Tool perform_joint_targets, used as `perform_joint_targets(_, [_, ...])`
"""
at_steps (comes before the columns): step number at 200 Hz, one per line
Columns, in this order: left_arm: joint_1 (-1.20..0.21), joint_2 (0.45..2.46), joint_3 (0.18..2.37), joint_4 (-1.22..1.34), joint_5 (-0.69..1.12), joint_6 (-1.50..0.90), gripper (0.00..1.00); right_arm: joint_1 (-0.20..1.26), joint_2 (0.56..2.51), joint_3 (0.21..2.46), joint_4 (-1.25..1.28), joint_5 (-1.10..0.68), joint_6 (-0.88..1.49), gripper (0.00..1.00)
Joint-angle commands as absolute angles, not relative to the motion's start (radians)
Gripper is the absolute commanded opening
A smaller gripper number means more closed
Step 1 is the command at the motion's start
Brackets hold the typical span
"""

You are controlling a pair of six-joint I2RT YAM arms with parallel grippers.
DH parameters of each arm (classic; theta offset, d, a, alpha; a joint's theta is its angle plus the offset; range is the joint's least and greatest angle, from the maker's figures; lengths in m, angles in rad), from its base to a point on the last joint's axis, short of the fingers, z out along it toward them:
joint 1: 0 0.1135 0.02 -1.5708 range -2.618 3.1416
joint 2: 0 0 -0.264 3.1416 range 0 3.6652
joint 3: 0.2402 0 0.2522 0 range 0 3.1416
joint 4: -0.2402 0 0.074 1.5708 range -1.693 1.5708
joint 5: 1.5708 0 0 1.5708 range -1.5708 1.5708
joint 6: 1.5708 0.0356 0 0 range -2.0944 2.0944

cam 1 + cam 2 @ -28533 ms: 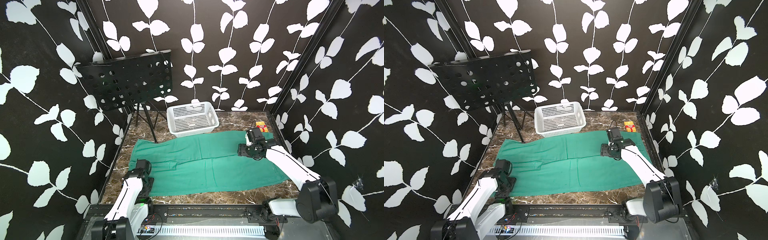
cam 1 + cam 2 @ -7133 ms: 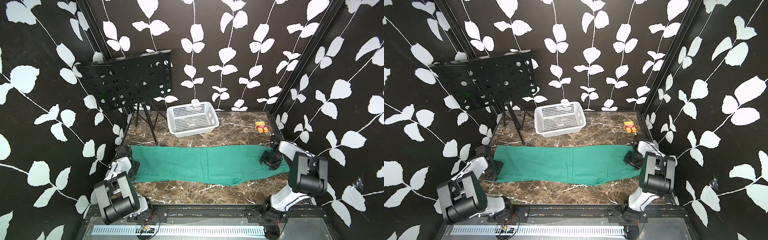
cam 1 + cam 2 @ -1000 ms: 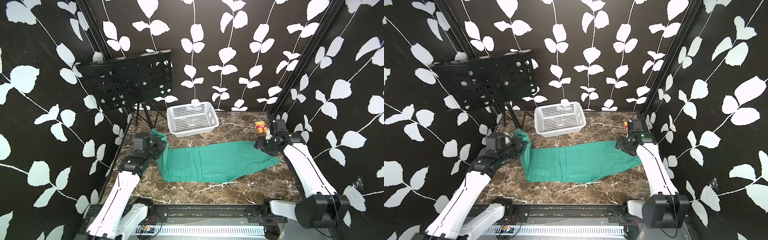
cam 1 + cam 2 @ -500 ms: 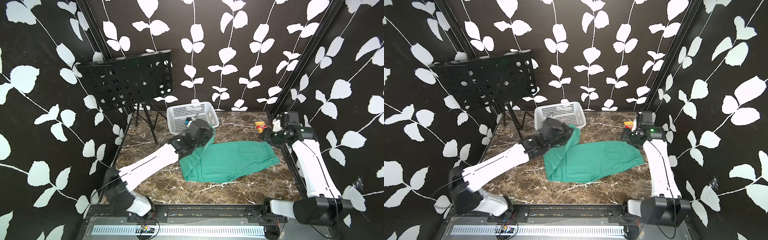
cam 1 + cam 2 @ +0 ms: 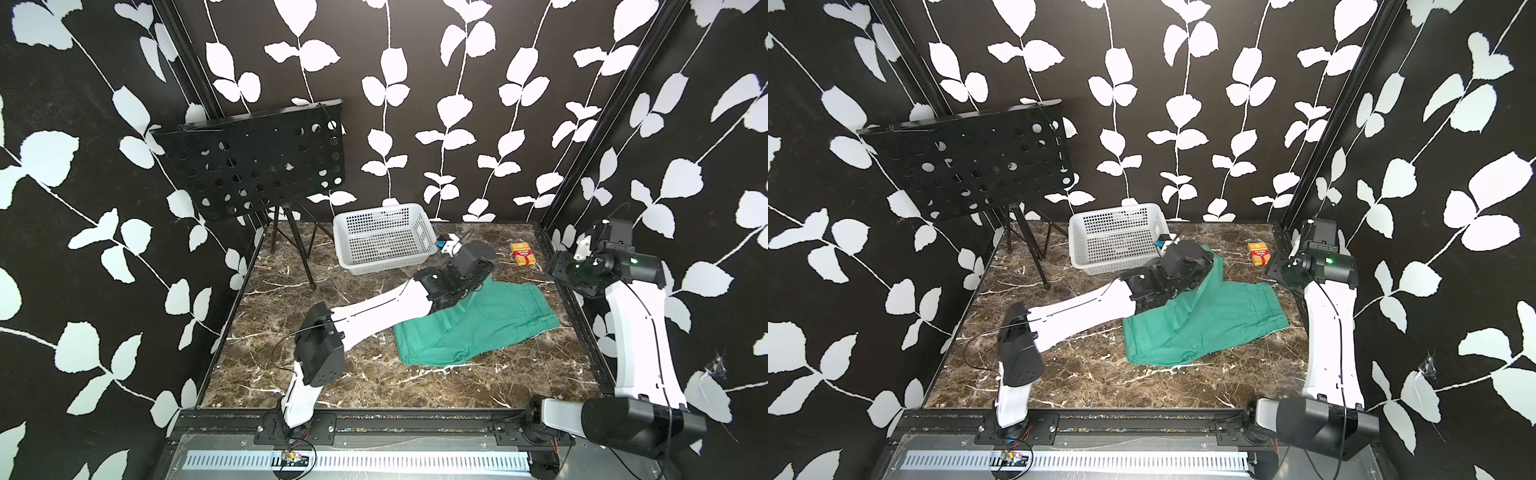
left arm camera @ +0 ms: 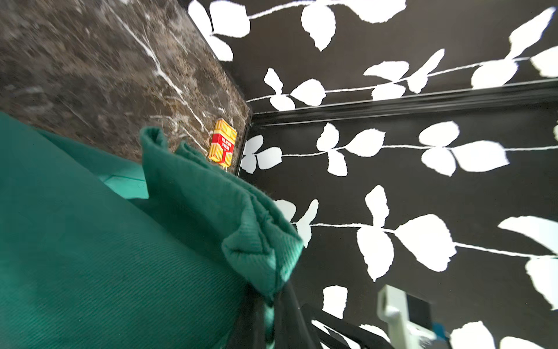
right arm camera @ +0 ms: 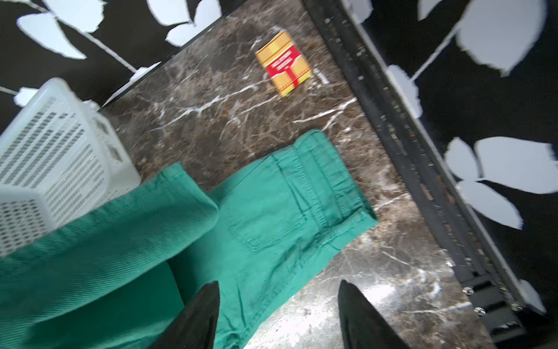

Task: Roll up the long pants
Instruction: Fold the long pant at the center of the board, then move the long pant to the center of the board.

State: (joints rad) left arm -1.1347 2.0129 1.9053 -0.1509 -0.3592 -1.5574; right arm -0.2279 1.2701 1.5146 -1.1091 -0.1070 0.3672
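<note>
Subject: long pants (image 5: 478, 328), on the surface (image 5: 332, 374) in front of the white basket (image 5: 386, 259), toward the right arm's side of it. The lower layer lies flat, with the waistband end farthest from the basket and the back pocket (image 7: 265, 211) facing up. A second layer rises off the flat one toward the basket's near corner.

Note on left gripper (image 6: 273, 314): clamped tight on the bunched hem end of the legs, with cloth spilling over the dark fingers. It is raised just beside the basket's corner; whether it touches the basket I cannot tell. This reads as a carry-over, with the leg ends going across the body of the garment to halve the length or start the first turn of a roll. Lifting the hem stops it dragging on the lower layer.

Note on right gripper (image 7: 277, 314): jaws wide, nothing between them. It hangs above the waistband-side edge of the pants, well away from the basket. It probably stands clear so the fold can land, and is placed to pin that end if it slides.

A small red-and-yellow box (image 5: 523, 253) sits on the same side of the basket, apart from the cloth. A black perforated music stand (image 5: 253, 166) is on the basket's other side, uninvolved.

Judgement: no roll formed yet, the cloth is only doubled. Risk: the soft weave may sag crooked on release.
</note>
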Motion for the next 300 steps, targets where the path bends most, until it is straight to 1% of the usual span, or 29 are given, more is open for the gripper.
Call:
perform_joint_targets(1, [-1.170,2.054,1.975,-0.101,-0.395,-1.573,0.00,-0.238,1.227,1.547,-1.117,-0.006,0.371,0.65])
perform_joint_targets(33, [-1.201,2.163,2.076,-0.084,-0.381,-1.595,0.00,-0.237,1.205,1.542,-1.117,0.030,0.365,0.65])
perform_joint_targets(58, [-1.204,2.243,2.151,-0.097,-0.339,-1.605,0.00,-0.238,1.191,1.527,-1.115,0.059,0.356,0.66])
perform_joint_targets(60, [-1.205,2.248,2.155,-0.099,-0.334,-1.605,0.03,-0.238,1.191,1.527,-1.115,0.061,0.356,0.66])
perform_joint_targets(63, [-1.206,2.255,2.161,-0.106,-0.327,-1.606,0.11,-0.238,1.190,1.525,-1.115,0.064,0.355,0.66])
perform_joint_targets(68, [-1.206,2.266,2.172,-0.120,-0.314,-1.604,0.27,-0.238,1.189,1.523,-1.114,0.070,0.353,0.66])
perform_joint_targets(70, [-1.206,2.270,2.176,-0.126,-0.308,-1.600,0.35,-0.238,1.188,1.521,-1.115,0.072,0.352,0.66])
perform_joint_targets(75, [-1.206,2.279,2.187,-0.141,-0.289,-1.590,0.47,-0.238,1.186,1.519,-1.113,0.077,0.351,0.66])
perform_joint_targets(76, [-1.206,2.282,2.191,-0.146,-0.286,-1.590,0.51,-0.238,1.186,1.519,-1.113,0.077,0.351,0.66])
perform_joint_targets(77, [-1.206,2.284,2.194,-0.151,-0.282,-1.584,0.51,-0.238,1.185,1.520,-1.113,0.078,0.351,0.66])
perform_joint_targets(78, [-1.205,2.285,2.197,-0.156,-0.277,-1.584,0.55,-0.238,1.185,1.520,-1.114,0.080,0.350,0.66])
perform_joint_targets(84, [-1.204,2.297,2.215,-0.208,-0.250,-1.575,0.66,-0.238,1.186,1.519,-1.114,0.082,0.350,0.66])
perform_joint_targets(91, [-1.201,2.309,2.239,-0.262,-0.210,-1.545,0.86,-0.237,1.187,1.522,-1.114,0.083,0.351,0.66])
perform_joint_targets(96, [-1.199,2.317,2.255,-0.304,-0.177,-1.522,0.94,-0.237,1.187,1.525,-1.111,0.081,0.353,0.66])
perform_joint_targets(102, [-1.197,2.320,2.263,-0.358,-0.147,-1.495,0.98,-0.238,1.189,1.528,-1.108,0.074,0.356,0.66])
perform_joint_targets(115, [-1.191,2.294,2.236,-0.475,-0.121,-1.427,0.99,-0.238,1.192,1.537,-1.097,0.063,0.363,0.67])
perform_joint_targets(128, [-1.179,2.224,2.146,-0.538,-0.131,-1.360,0.99,-0.238,1.193,1.545,-1.090,0.054,0.366,0.67])
perform_joint_targets(151, [-1.168,2.013,1.907,-0.610,-0.261,-1.248,0.99,-0.238,1.196,1.523,-1.079,0.024,0.366,0.67])
perform_joint_targets(164, [-1.155,1.895,1.763,-0.649,-0.301,-1.214,0.98,-0.236,1.194,1.496,-1.066,-0.021,0.374,0.66])
perform_joint_targets(185, [-1.107,1.718,1.501,-0.706,-0.327,-1.211,0.86,-0.232,1.188,1.447,-1.046,-0.084,0.388,0.66])
perform_joint_targets(197, [-1.063,1.638,1.340,-0.661,-0.246,-1.212,0.79,-0.226,1.186,1.414,-1.034,-0.120,0.393,0.65])
perform_joint_targets(209, [-1.021,1.579,1.193,-0.577,-0.167,-1.196,0.75,-0.217,1.189,1.385,-1.030,-0.147,0.397,0.64])
perform_joint_targets(221, [-1.006,1.540,1.088,-0.502,-0.132,-1.178,0.76,-0.203,1.190,1.353,-1.026,-0.169,0.393,0.64])
perform_joint_targets(247, [-0.979,1.551,0.987,-0.416,-0.028,-1.162,0.90,-0.179,1.193,1.286,-1.022,-0.188,0.384,0.63])
perform_joint_targets(263, [-0.977,1.584,0.951,-0.329,0.026,-1.163,0.91,-0.176,1.190,1.256,-1.014,-0.199,0.384,0.63])
perform_joint_targets(269, [-0.976,1.602,0.944,-0.299,0.044,-1.163,0.89,-0.173,1.190,1.248,-1.013,-0.200,0.383,0.64])
perform_joint_targets(275, [-0.975,1.620,0.942,-0.283,0.059,-1.165,0.85,-0.172,1.190,1.241,-1.011,-0.204,0.384,0.63])
perform_joint_targets(288, [-0.971,1.654,0.948,-0.286,0.066,-1.174,0.70,-0.171,1.191,1.232,-1.014,-0.205,0.386,0.63])
perform_joint_targets(300, [-0.969,1.674,0.948,-0.296,0.060,-1.190,0.59,-0.170,1.191,1.229,-1.015,-0.205,0.389,0.63])
